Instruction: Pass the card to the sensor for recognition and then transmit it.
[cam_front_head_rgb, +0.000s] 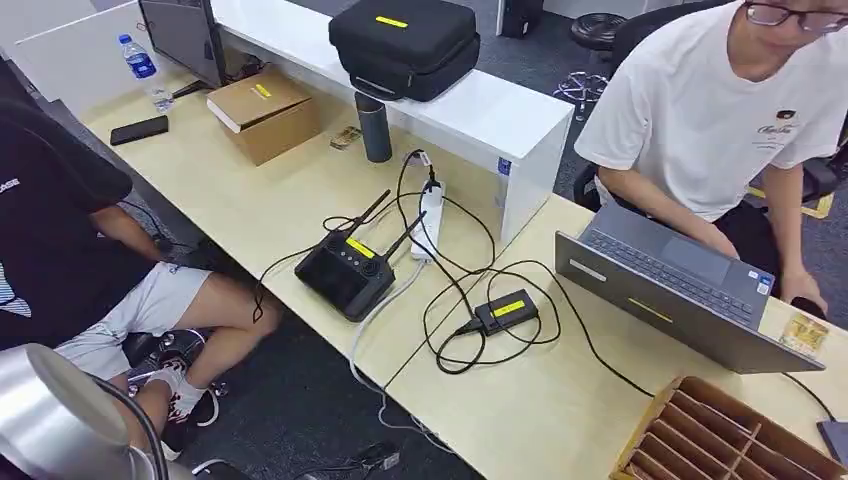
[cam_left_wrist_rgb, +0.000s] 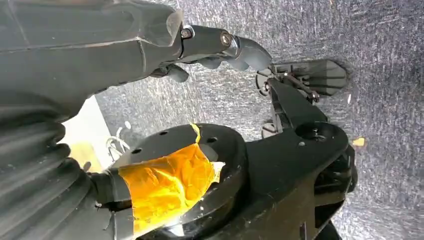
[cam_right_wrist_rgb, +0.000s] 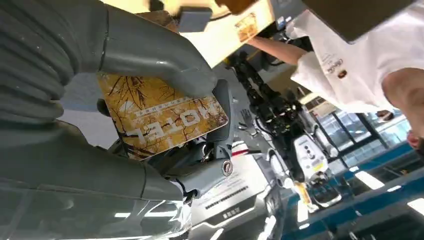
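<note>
1. A person in a black shirt and pale shorts (cam_front_head_rgb: 60, 250) sits at the far left beside the pale wooden table (cam_front_head_rgb: 540, 410), clear of the working space
2. The left hand (cam_left_wrist_rgb: 210, 50) hangs toward the grey carpet; its dark fingers (cam_left_wrist_rgb: 250, 52) look loosely curled with nothing in them, though I cannot tell for sure how far they close
3. Mid-table lies a black controller with two antennas (cam_front_head_rgb: 345, 270), and right of it a small black box with a yellow label (cam_front_head_rgb: 505, 312) on a looped cable; my guess is that this box is a power adapter, and the sensor is the small dark cabled device at the table's right edge
4. The right hand (cam_right_wrist_rgb: 165, 100) is clamped on the yellow hotel card with a leaf pattern (cam_right_wrist_rgb: 160, 120), its thick grey thumb (cam_right_wrist_rgb: 165, 65) pressing the printed face flat, a hold that leaves the face free to present
5. Further right, a person in a white shirt (cam_front_head_rgb: 700, 110) works at a grey laptop (cam_front_head_rgb: 680, 290), probably positioned to receive the card
6. At the right corner sits a brown cardboard divider tray (cam_front_head_rgb: 720, 435)
</note>
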